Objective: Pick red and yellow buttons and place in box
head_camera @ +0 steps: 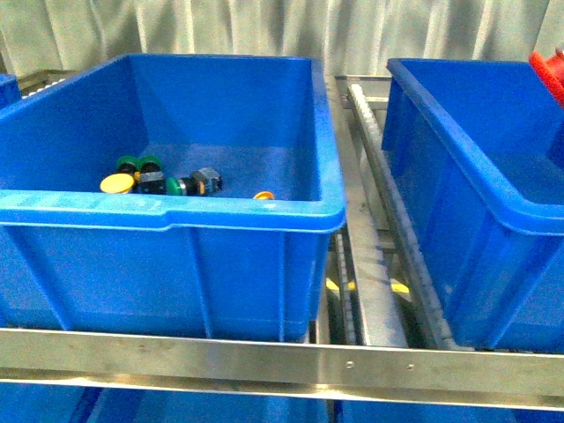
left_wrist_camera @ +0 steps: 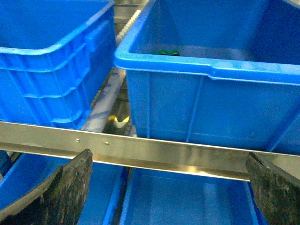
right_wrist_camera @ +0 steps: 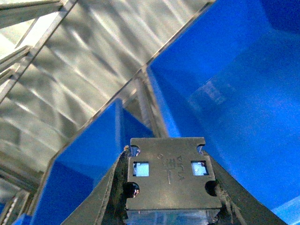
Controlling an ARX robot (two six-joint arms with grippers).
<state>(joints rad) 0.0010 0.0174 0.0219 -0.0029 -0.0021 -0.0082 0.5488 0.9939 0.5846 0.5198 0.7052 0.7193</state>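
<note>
A yellow button lies on the floor of the left blue bin, beside green-capped buttons. A second yellow cap peeks over the bin's front rim. My right gripper is shut on the red button; only its dark square underside shows, held above the inside of a blue box. A red shape shows at the top right edge over the right box. My left gripper is open and empty, low in front of the steel rail.
A black-grey switch part and another green button lie in the left bin. A roller track runs between the two bins. More blue bins stand at the left and on the shelf below.
</note>
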